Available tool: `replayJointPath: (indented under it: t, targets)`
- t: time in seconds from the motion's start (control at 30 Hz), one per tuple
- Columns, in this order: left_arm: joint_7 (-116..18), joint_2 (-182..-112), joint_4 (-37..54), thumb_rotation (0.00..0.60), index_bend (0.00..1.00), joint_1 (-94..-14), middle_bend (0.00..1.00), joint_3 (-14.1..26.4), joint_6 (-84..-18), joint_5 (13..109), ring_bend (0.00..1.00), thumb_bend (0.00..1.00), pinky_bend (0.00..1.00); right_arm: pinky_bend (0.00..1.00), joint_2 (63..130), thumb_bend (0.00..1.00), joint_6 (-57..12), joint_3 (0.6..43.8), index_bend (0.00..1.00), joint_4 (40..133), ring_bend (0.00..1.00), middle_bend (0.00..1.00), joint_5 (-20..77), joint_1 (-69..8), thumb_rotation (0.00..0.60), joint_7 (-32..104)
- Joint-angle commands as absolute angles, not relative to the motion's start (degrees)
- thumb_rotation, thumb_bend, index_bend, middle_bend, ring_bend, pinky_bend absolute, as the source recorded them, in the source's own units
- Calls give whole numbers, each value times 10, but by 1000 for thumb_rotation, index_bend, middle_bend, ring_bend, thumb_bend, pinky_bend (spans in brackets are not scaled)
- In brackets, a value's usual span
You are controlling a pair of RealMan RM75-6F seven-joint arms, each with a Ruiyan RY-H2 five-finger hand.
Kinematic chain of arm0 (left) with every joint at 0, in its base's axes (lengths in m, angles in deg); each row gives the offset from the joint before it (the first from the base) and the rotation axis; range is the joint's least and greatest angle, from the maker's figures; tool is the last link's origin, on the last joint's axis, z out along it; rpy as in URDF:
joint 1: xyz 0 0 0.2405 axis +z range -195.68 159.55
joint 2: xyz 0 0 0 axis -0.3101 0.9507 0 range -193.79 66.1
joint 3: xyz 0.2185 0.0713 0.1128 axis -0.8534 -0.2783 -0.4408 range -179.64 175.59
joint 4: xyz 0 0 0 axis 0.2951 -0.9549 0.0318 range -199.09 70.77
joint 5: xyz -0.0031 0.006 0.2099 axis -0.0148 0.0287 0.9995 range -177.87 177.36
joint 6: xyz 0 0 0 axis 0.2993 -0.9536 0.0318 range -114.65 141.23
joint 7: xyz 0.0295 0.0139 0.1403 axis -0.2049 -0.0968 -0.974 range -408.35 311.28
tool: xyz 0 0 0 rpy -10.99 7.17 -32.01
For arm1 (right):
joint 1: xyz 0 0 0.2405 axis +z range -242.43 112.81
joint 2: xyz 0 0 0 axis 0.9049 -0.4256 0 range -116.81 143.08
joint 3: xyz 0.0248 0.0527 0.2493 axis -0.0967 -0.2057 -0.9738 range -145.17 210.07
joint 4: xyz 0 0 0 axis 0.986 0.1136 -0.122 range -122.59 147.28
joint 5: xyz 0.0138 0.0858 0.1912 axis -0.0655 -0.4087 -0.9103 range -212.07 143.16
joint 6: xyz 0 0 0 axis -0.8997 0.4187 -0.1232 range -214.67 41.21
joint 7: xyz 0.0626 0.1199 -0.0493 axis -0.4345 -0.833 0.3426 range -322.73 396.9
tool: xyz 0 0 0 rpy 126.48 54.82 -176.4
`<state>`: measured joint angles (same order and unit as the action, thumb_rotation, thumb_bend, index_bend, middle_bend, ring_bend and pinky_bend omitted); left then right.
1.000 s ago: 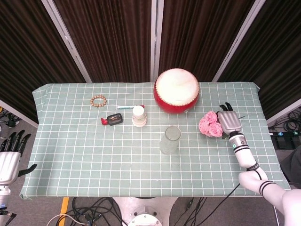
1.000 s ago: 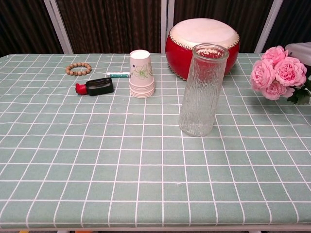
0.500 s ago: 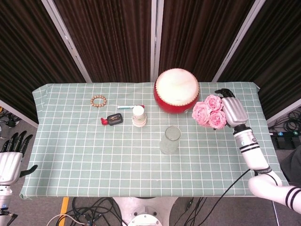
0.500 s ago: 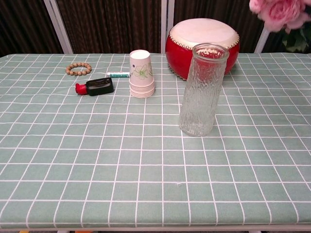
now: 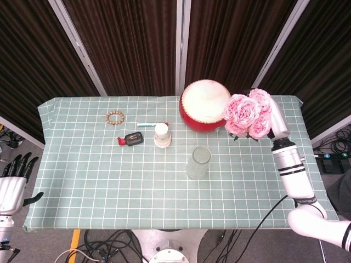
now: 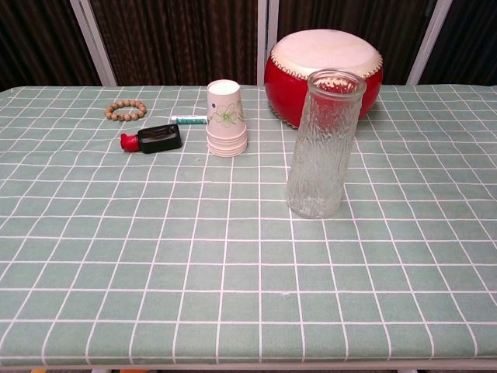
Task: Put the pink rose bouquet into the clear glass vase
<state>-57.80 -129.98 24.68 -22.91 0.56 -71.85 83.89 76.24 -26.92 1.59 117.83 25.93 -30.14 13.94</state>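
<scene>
Right hand [image 5: 278, 121] gripped the pink rose bouquet [image 5: 248, 114] aloft; the clear glass vase [image 5: 198, 163] stood upright, down-left of its fingers.

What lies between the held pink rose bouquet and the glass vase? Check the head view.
Bare checked tablecloth only: in the head view nothing stands between the pink rose bouquet in the right hand and the glass vase.

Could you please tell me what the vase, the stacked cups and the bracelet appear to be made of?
Vase: clear glass, by the look; you see through it, and its wall has a rippled, bark-like texture.
Cups: probably paper; matte white with a printed green leaf pattern and rolled rims.
Bracelet: round tan beads, possibly wood; too small to be sure.
</scene>
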Motion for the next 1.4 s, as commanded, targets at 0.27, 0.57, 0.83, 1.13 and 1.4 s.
replayJointPath:
  t: [0.27, 0.57, 0.83, 1.13, 1.4]
  targets:
    - [-571, -1302, 241, 597, 101, -228, 25, 6, -717, 835, 0, 0, 176, 152, 766, 223, -282, -29, 736, 1277, 203, 534, 245, -317, 600, -20]
    - [-564, -1299, 240, 598, 101, -228, 25, 8, -720, 834, 0, 0, 176, 152, 743, 224, -307, -31, 735, 1342, 203, 534, 207, -322, 600, -49]
    - [-561, -1293, 246, 599, 101, -226, 25, 8, -724, 837, 0, 0, 176, 153, 731, 226, -337, -20, 736, 1356, 203, 534, 136, -304, 600, -28]
    - [-552, -1293, 242, 599, 101, -227, 25, 10, -718, 831, 0, 0, 176, 153, 714, 243, -330, -14, 736, 1374, 196, 534, 50, -270, 600, 43]
    - [-547, -1292, 242, 597, 100, -228, 25, 12, -718, 831, 0, 0, 176, 153, 695, 257, -296, -27, 736, 1412, 193, 534, 0, -247, 600, 94]
